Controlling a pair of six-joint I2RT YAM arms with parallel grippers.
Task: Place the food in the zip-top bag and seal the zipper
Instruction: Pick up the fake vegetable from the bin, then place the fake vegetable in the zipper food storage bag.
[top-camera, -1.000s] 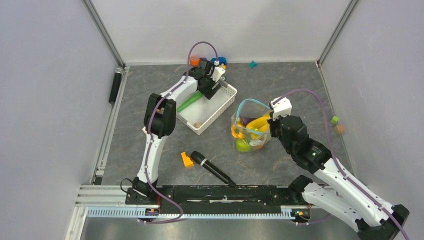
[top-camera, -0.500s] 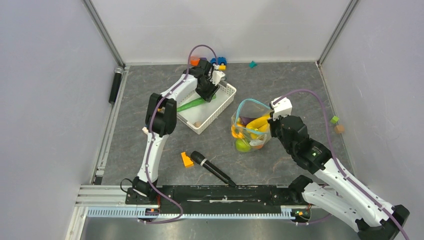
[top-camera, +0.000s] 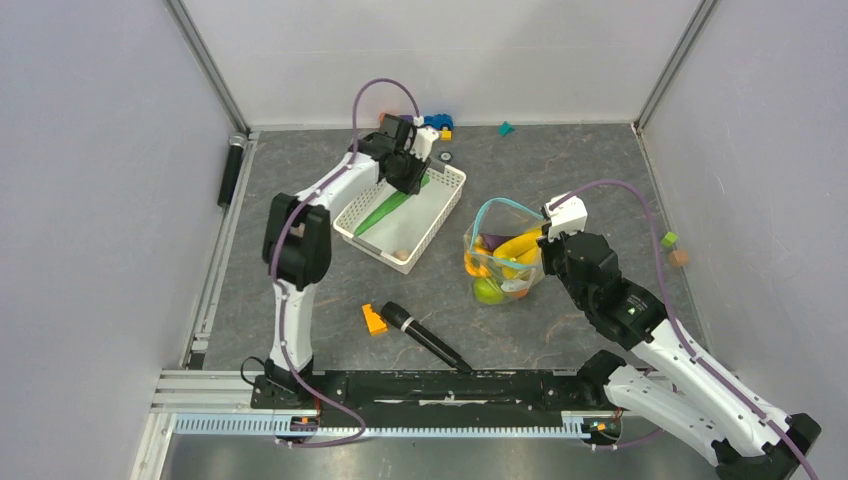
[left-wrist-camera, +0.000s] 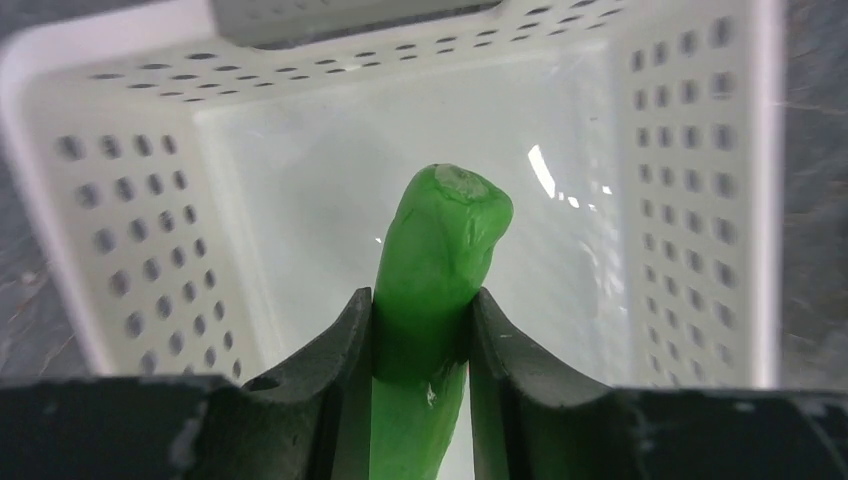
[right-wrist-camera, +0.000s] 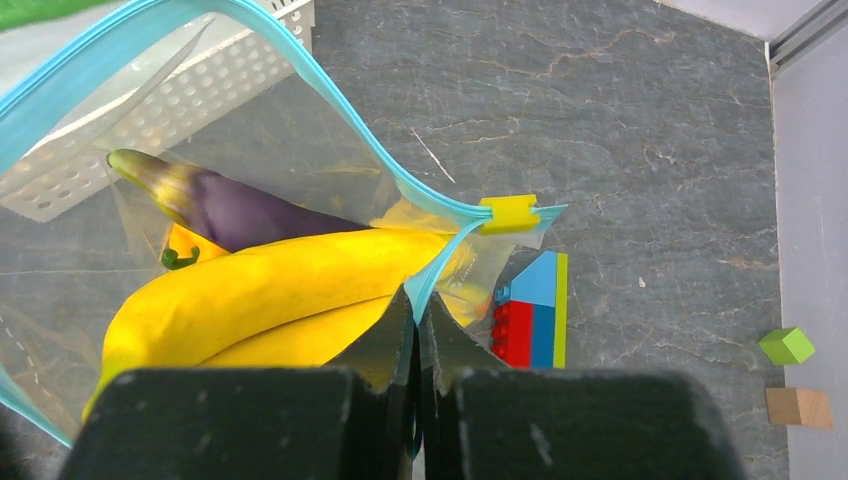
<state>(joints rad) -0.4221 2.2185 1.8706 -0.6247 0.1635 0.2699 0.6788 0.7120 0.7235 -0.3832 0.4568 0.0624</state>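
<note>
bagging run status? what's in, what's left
Done: bananas, eggplant and a green pear sit in the bag. In hand: the left claw is clamped on the cucumber inside the white basket, while the right claw pinches the bag's rim, holding the mouth open. Left: carry the cucumber into the bag, then run the zipper shut; it is open now.

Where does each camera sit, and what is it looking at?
Top: above and behind, looking down at the table; both arms show.
Left wrist: on the left arm, looks into the basket; left gripper squeezes the cucumber.
Right wrist: on the right arm, faces the bag; right gripper pinches its blue edge.
Shared: top and left wrist both show basket and cucumber.
</note>
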